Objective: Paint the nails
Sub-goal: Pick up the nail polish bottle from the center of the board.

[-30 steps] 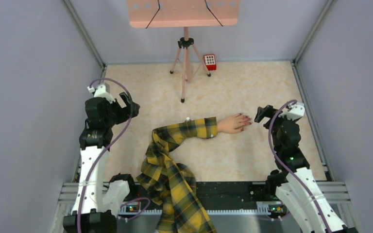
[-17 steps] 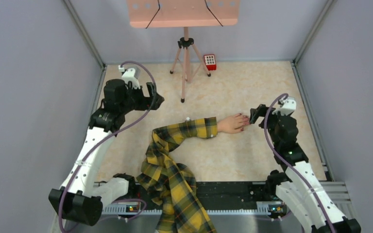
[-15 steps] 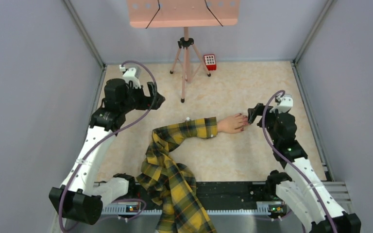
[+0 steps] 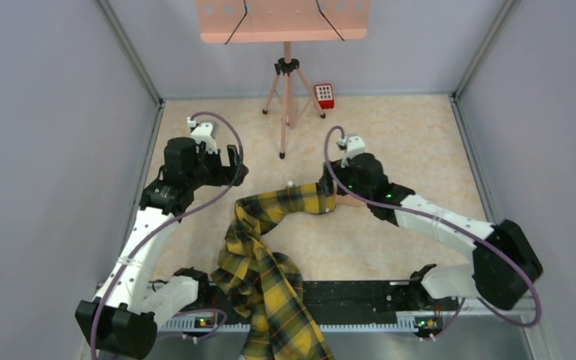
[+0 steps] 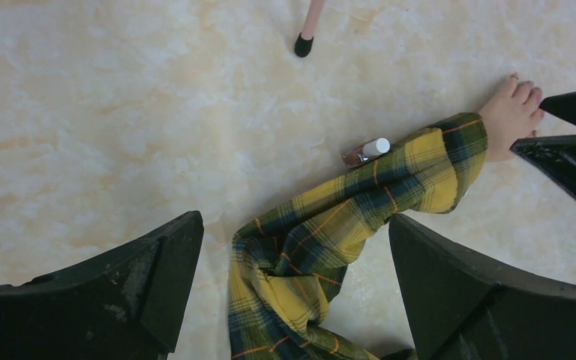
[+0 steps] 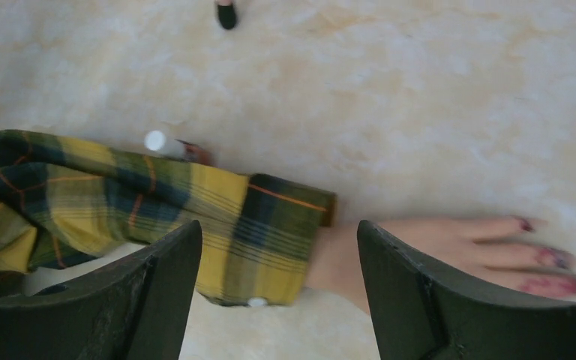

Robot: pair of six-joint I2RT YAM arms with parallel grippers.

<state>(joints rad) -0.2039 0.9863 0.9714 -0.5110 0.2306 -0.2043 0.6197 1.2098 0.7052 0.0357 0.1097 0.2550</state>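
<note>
Under my right arm in the overhead view, the mannequin hand (image 6: 450, 244) is almost wholly covered. The right wrist camera shows the nails (image 6: 553, 258), dark red and blurred, at 3 o'clock of the plaid sleeve (image 4: 285, 201) cuff, and one gripper finger hides the hand's near side. The right gripper (image 6: 277, 232) hangs over the cuff, jaws apart, clamping nothing. The left gripper (image 5: 294, 221), at 9 o'clock of the sleeve, stands wide apart and holds nothing. A small white-capped bottle (image 5: 365, 151) lies on the counter (image 4: 390, 127) against the sleeve's 12 o'clock edge; I cannot read its label. Toward 12 o'clock stand a tripod (image 4: 287, 90) and a red keypad box (image 4: 324, 95).
</note>
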